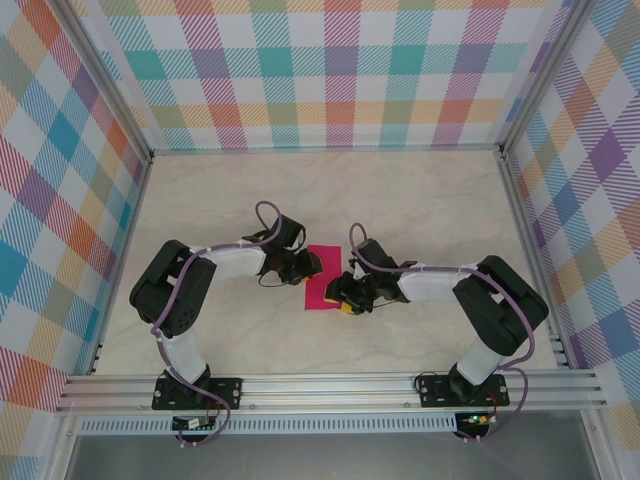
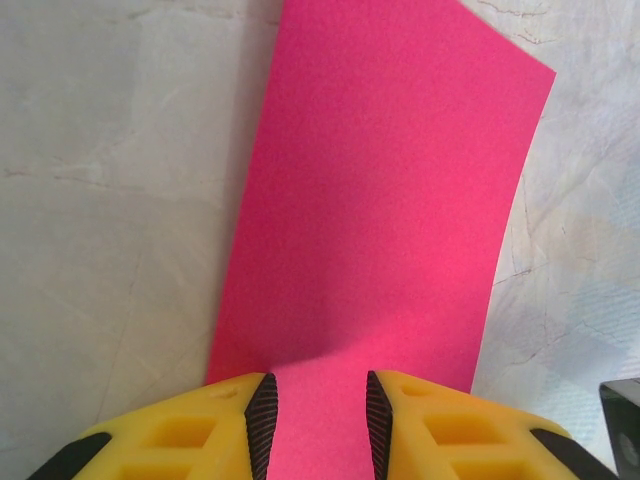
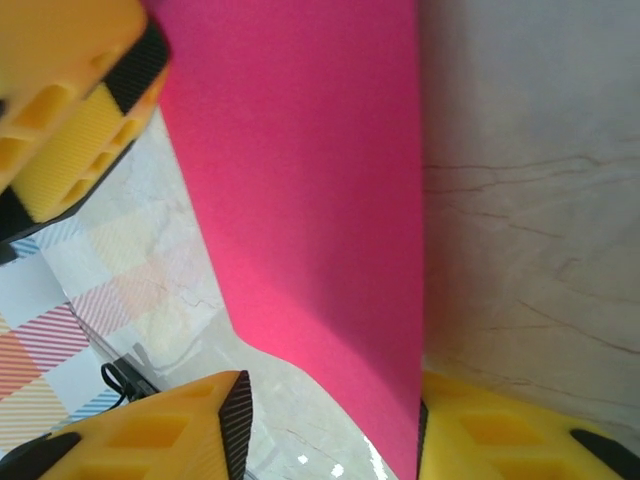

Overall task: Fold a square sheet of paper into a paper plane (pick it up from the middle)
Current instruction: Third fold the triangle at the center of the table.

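Observation:
The square sheet of paper [image 1: 322, 280] is magenta-pink and shows as a narrow upright rectangle at the table's middle, between my two grippers. My left gripper [image 1: 305, 265] is at its left edge. In the left wrist view the sheet [image 2: 380, 200] runs away from that gripper [image 2: 317, 425], whose jaws stand apart over the pink surface. My right gripper [image 1: 342, 296] is at the sheet's lower right corner. In the right wrist view the sheet [image 3: 310, 180] curves up off the table, its straight edge against the right finger [image 3: 470, 430]; the other finger [image 3: 180, 430] stands clear. The paper plane is not made yet.
The marbled table [image 1: 420, 200] stretches bare behind and beside the arms. Checked walls [image 1: 330, 70] close the back and both sides. A metal rail [image 1: 330, 385] runs along the near edge. The left gripper's yellow finger [image 3: 70, 100] shows at the top left of the right wrist view.

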{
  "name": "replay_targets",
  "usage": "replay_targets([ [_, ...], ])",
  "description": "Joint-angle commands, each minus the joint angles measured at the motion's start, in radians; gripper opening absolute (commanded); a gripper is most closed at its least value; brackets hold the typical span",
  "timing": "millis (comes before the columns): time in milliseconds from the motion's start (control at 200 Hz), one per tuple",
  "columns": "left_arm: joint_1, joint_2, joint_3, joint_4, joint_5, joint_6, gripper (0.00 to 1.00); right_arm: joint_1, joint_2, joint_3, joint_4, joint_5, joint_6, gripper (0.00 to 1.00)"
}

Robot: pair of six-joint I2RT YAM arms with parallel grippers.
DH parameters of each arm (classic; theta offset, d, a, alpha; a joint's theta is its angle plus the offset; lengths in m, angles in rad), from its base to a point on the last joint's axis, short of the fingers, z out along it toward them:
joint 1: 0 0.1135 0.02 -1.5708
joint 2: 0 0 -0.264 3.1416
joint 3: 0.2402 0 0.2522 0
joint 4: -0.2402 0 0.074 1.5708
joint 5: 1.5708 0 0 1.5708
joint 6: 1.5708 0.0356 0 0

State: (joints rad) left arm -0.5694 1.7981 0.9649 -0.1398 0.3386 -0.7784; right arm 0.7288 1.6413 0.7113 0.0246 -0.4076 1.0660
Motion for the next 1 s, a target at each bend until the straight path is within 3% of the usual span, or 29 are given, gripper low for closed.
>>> replay_targets([
  [0,-0.006,0.018,-0.031,-0.086,-0.064,-0.007,0.33,0.007,-0.040,-0.029,0.008,0.056,0.041,0.38],
  [140,-0.006,0.020,-0.028,-0.084,-0.063,-0.007,0.33,0.009,-0.076,-0.062,0.018,0.114,0.083,0.26],
  [390,-0.006,0.005,-0.023,-0.076,-0.042,-0.001,0.33,0.011,-0.077,-0.056,0.076,0.089,0.102,0.07],
  [865,-0.005,-0.028,0.022,-0.067,0.008,0.033,0.33,0.011,0.036,0.120,0.006,0.127,0.024,0.05],
  [995,0.001,-0.069,0.046,-0.085,-0.041,0.042,0.33,0.011,0.071,0.150,-0.007,0.131,0.010,0.05],
])
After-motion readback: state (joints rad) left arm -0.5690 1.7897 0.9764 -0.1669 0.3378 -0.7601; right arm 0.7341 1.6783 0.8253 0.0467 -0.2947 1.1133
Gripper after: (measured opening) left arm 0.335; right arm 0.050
